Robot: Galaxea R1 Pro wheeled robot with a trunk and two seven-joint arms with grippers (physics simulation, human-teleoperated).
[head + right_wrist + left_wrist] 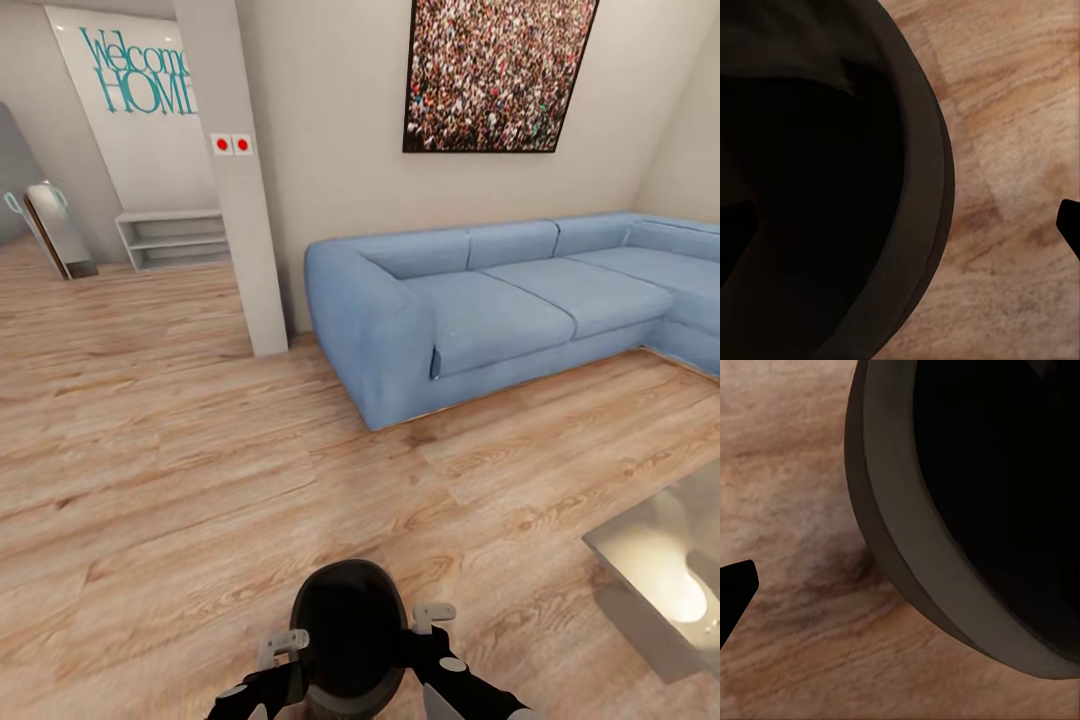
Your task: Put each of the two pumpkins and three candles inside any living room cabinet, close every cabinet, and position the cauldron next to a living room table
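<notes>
**Cauldron held between both hands**

Cauldron sits between left hand and right hand, above wood floor. Each hand straddles its rim, one finger per side. Table lies right of the right hand; sofa beyond.

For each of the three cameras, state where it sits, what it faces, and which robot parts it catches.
Head view: high on the robot, facing down over floor, sofa, table; both forearms flank the cauldron.
Left wrist view: beside the cauldron's rim, facing the floor; one dark fingertip shows.
Right wrist view: the opposite rim; two fingertips.
Shared: cauldron and wooden floor.
</notes>
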